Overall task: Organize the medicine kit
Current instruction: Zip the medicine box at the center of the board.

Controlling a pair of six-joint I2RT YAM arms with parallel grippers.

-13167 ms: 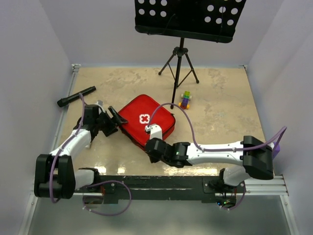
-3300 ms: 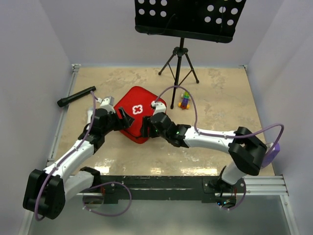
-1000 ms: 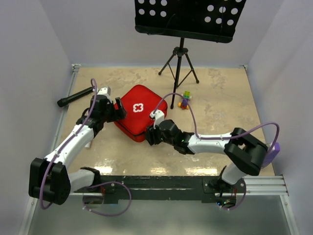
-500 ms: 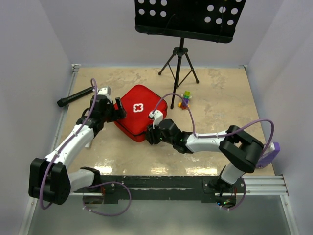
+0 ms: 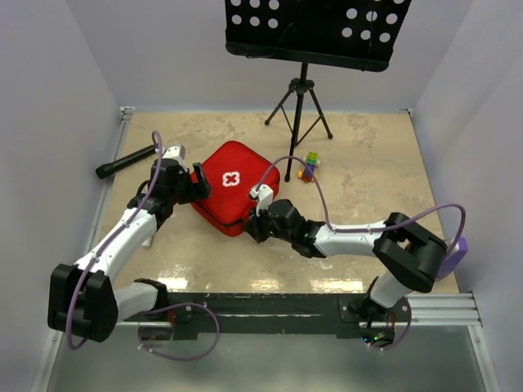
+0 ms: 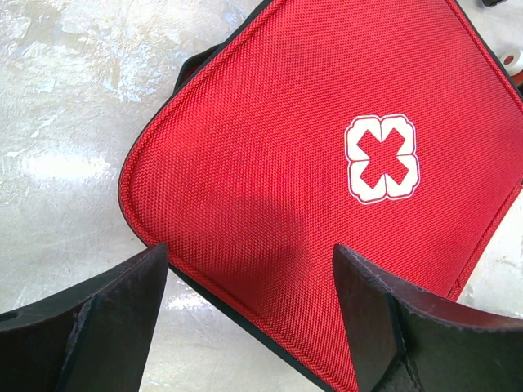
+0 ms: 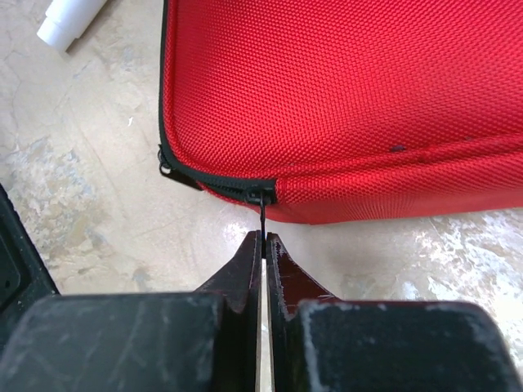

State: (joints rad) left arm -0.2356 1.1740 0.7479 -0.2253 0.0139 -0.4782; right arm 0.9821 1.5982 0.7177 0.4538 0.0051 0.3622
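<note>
The medicine kit [image 5: 233, 184] is a red fabric zip case with a white cross, lying closed on the table. My left gripper [image 5: 198, 181] stands open at its left corner, one finger over the red lid [image 6: 310, 163] and the other at its edge, fingertips [image 6: 151, 269] wide apart. My right gripper [image 5: 255, 224] is at the kit's near corner. In the right wrist view the jaws [image 7: 264, 237] are shut on the thin black zipper pull [image 7: 262, 214], which hangs from the slider at the end of the zip on the red case [image 7: 343, 98].
A black flashlight [image 5: 128, 161] lies at the far left. A music stand's tripod [image 5: 300, 114] rises behind the kit, with a small stack of coloured toy bricks [image 5: 309, 166] beside it. Walls close in the table on the left, right and back.
My right gripper has closed from half open onto the zipper pull. The left arm and the kit have shifted a little.
</note>
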